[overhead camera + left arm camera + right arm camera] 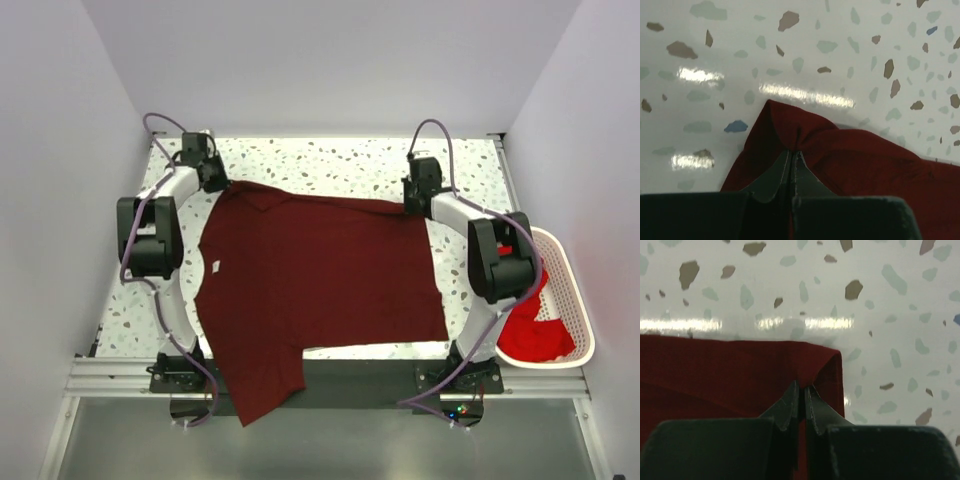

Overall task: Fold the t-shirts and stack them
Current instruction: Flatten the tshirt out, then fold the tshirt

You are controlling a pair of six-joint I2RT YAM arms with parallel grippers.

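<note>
**Top external: maroon t-shirt flat on desk, both tools clamped on its far corners**

Top external view: maroon t-shirt (pixel 320 270) lies spread across the speckled desk (pixel 330 158), between the two arms. Neck points to the left side, and the small white neck label (pixel 214 265) shows at that edge. Hem runs along the right side. Near-left sleeve hangs past the desk's near edge, over the dark base rail (pixel 360 375) beside the left arm's base. Cloth mostly flat, a few shallow creases near the far edge.

Left wrist view: left tool (pixel 792 151) is pinched narrow, jaws together on the shirt's far-left corner. Fabric bunches into a small peak right at the fingertips (pixel 780 170), with bare desk beyond it.

Right wrist view: right tool (pixel 802 386) is in the same state, jaws nearly touching with the shirt's far-right corner clamped between them. Cloth edge folds over just right of the jaws. The shirt's far edge is straight and lies on the desk.

Both tools are low, at desk level on the far side, well apart from each other across the shirt.

White mesh basket (pixel 570 285) sits off the right side of the desk, just beside the right arm. Brighter red t-shirts (pixel 535 335) lie crumpled inside it, apart from the maroon one.
</note>
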